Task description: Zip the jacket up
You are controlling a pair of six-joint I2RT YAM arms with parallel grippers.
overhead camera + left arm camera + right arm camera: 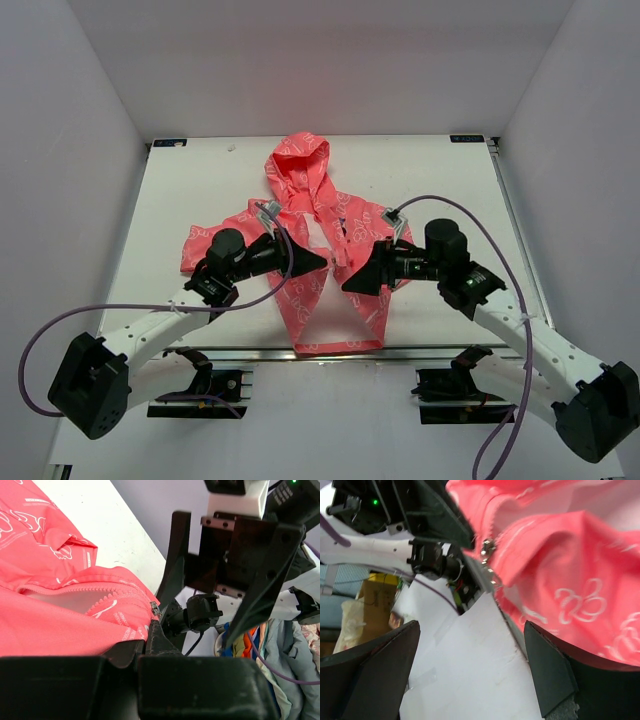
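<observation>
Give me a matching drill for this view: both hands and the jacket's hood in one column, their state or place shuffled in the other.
Column one:
1. left hand
2. right hand
3. hood

Column two:
A. lies toward the far edge of the table
B. shut on the jacket by the zipper
C. open, holding nothing

Pairs: 1-B, 2-C, 3-A
</observation>
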